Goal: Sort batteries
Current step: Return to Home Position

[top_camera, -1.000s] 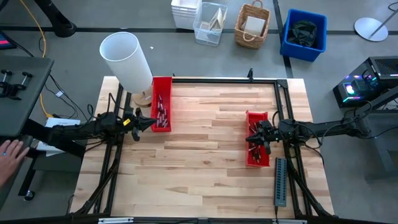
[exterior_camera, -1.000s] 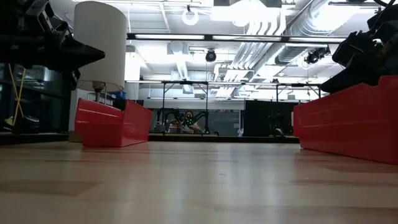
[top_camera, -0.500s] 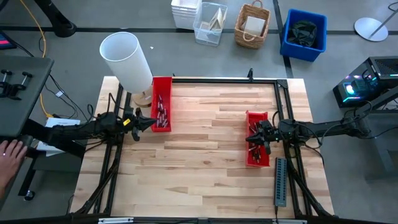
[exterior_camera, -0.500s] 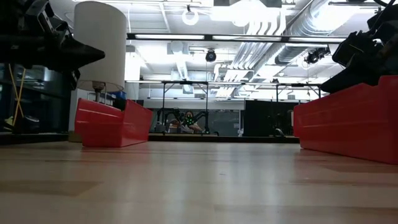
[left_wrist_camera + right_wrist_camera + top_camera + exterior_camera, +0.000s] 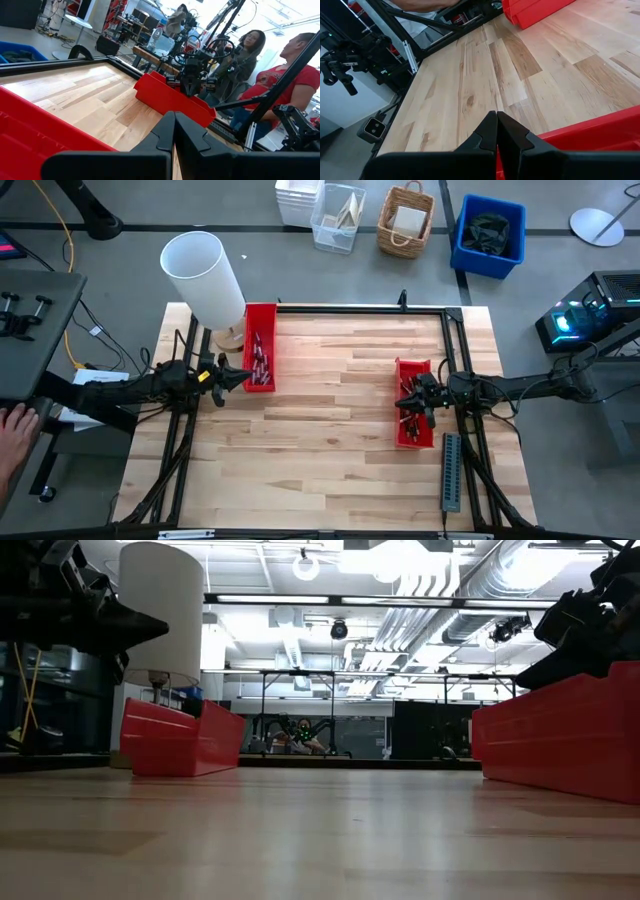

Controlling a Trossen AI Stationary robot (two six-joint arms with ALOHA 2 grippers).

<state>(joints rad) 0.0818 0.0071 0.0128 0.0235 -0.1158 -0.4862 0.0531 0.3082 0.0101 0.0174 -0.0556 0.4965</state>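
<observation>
left pincer (image 5: 244,376): closed, empty, beside left red tray (image 5: 262,308) holding batteries (image 5: 258,360) | right pincer (image 5: 404,402): closed, empty, above right red tray (image 5: 414,442)

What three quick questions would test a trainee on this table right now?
1. True or false: both arms' jaws are shut.
2. How many red trays sit on the table?
3. The grey strip lies nearest to: A) the left tray, B) the right tray, C) the white tube.
Key: 1 true; 2 two; 3 B.
</observation>
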